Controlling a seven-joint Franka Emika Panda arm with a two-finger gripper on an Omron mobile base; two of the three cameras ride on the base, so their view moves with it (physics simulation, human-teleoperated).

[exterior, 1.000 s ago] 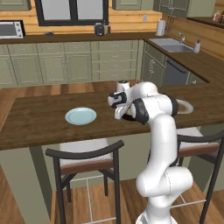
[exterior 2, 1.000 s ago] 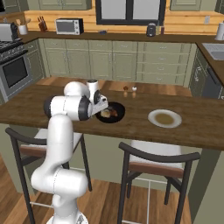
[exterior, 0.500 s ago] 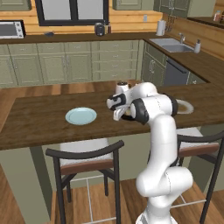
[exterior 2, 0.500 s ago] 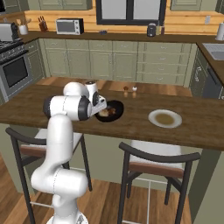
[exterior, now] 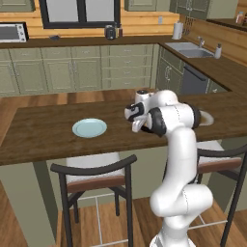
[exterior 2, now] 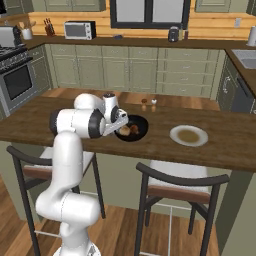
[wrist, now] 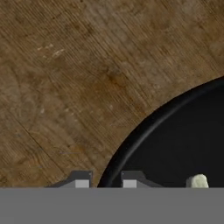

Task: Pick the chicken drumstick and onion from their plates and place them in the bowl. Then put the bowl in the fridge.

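- Step in hand – we judge it to be the grasp on the bowl (exterior 2: 132, 128). Both foods already lie in it, so the lift and the carry to the fridge are what remain.
- Bowl – glossy black, standing on the wooden tabletop (exterior 2: 220, 145) just in front of the arm, near the tabletop's front edge.
- Chicken drumstick (exterior 2: 134, 129) – reddish-brown piece inside the bowl, touching or just beside the paler piece.
- Onion (wrist: 197, 180) – pale lump on the bowl's floor, seen in the hand view well inside the rim.
- Fingers (wrist: 83, 180) – narrowly apart and astride the bowl's rim, one tip over the bare wood outside and one over the black inside. We cannot tell whether they yet pinch the rim.
- Doing it well:
  - Seat the rim deep between the tips before any lift.
  - A one-sided hold on a deep bowl will want to tip away from the grasp, so we would raise it slowly and keep it level, or the two loose pieces may roll out.
  - The glossy wall may also slip.
- Tan plate (exterior 2: 188, 135) – flat and bare, to the bowl's right in the right base view, apart from it.
- Pale blue plate (exterior: 89, 128) – bare, well apart on the arm's other side.
- Two small shakers (exterior 2: 148, 103) – beyond the bowl, near the tabletop's far edge. They are the nearest things a swing outward could clip.
- Stools (exterior 2: 175, 182) – tucked under the front edge beside the base, and to be minded once the base drives off.
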